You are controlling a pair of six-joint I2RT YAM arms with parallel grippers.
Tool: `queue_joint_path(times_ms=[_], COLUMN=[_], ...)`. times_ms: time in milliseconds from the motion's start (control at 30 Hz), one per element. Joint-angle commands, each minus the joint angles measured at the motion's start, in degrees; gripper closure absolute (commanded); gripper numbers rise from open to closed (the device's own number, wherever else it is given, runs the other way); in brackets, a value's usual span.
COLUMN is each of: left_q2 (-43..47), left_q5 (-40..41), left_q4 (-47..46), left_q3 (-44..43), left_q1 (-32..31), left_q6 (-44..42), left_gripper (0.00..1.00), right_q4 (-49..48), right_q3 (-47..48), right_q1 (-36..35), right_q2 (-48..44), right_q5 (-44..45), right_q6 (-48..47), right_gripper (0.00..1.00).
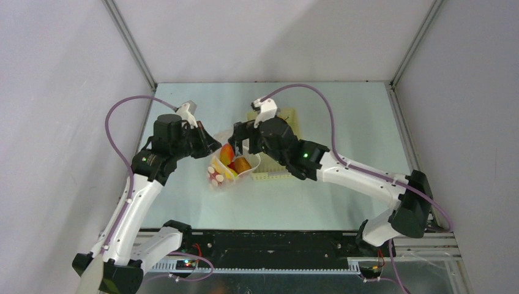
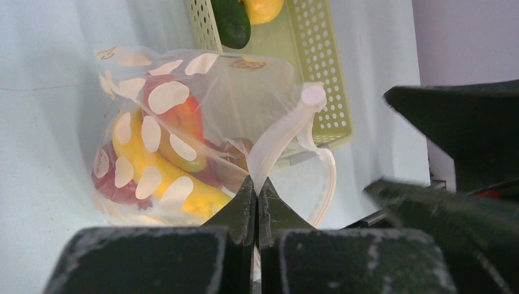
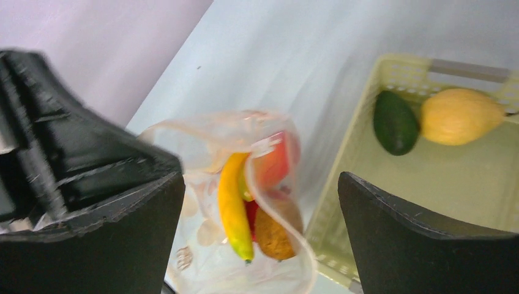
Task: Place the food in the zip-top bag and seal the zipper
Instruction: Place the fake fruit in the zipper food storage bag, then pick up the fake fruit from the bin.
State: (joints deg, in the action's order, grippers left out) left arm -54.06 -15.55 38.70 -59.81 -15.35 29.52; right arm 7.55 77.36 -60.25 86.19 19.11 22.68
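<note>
On the table I find the pale yellow basket holding a dark green piece and a yellow piece, so loading is, in my judgement, incomplete. Just beside it stands the zip-top bag, mouth open, containing the banana, a red piece and an orange piece. My left claw is pinched closed on the zipper; my right claw hangs wide open over the bag, gripping nothing; sealing remains outstanding.
</note>
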Motion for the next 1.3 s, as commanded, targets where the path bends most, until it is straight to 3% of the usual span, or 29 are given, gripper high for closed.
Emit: queue_joint_path(times_ms=[0, 233, 533, 933, 1267], left_q2=[1.94, 3.47, 3.82, 3.85, 3.66], left_q5=[1.47, 4.38, 5.40, 4.92, 4.40], left_q4=[-1.43, -0.48, 0.24, -0.11, -0.17], left_q3=[-1.26, -1.62, -1.97, -1.80, -1.75], left_q1=[0.46, 1.66, 3.19, 3.60, 3.95], left_q6=[-0.41, -0.36, -0.32, -0.35, -0.47], left_gripper=[1.00, 1.00, 1.00, 1.00, 1.00], right_q4=[-2.28, 1.66, -4.47, -5.67, -6.13], right_q3=[-3.01, -4.69, -4.68, 1.97, 3.41], right_q1=[3.00, 14.55, 19.73, 20.68, 19.79], right_q2=[-2.40, 0.03, 10.80, 24.71, 28.78], right_q5=[9.07, -0.49, -5.52, -3.36, -0.65], right_q6=[4.04, 18.73, 23.59, 29.24, 36.27], right_gripper=[0.00, 0.01, 0.03, 0.06, 0.09])
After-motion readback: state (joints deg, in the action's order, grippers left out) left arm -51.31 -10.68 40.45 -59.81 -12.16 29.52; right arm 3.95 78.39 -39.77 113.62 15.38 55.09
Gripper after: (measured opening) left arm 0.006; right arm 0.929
